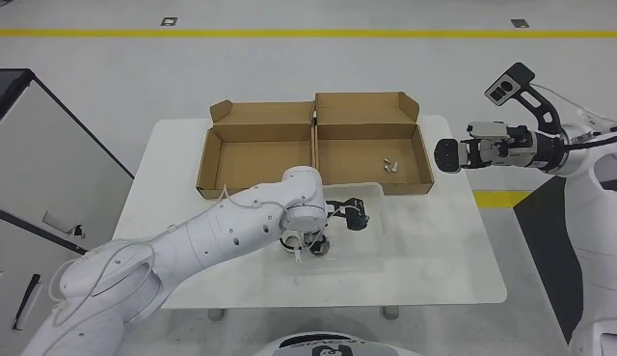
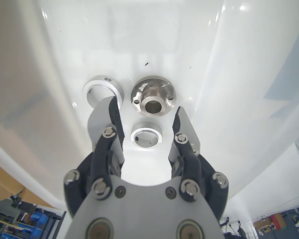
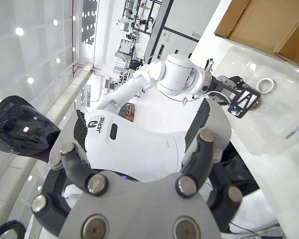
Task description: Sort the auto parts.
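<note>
White table [image 1: 443, 260], yellow floor stripe [image 1: 289, 33] — beyond it

1. Floor [image 1: 289, 67]: pale grey, slight sheen. A yellow line [image 1: 308, 33] crosses it, well beyond the left gripper [image 2: 147, 106].
2. Two small dark floor plates [image 1: 169, 20] lie just past that line.
3. White table [image 1: 434, 250] with rounded corners, beneath the left gripper.
4. Grey partition [image 1: 58, 163] with a black frame, well apart from the left gripper, off the table's side.
5. White gridded ceiling with round lamps [image 3: 19, 30]. Racks and benches [image 3: 137, 21] far beyond the right gripper [image 3: 142, 111].
</note>
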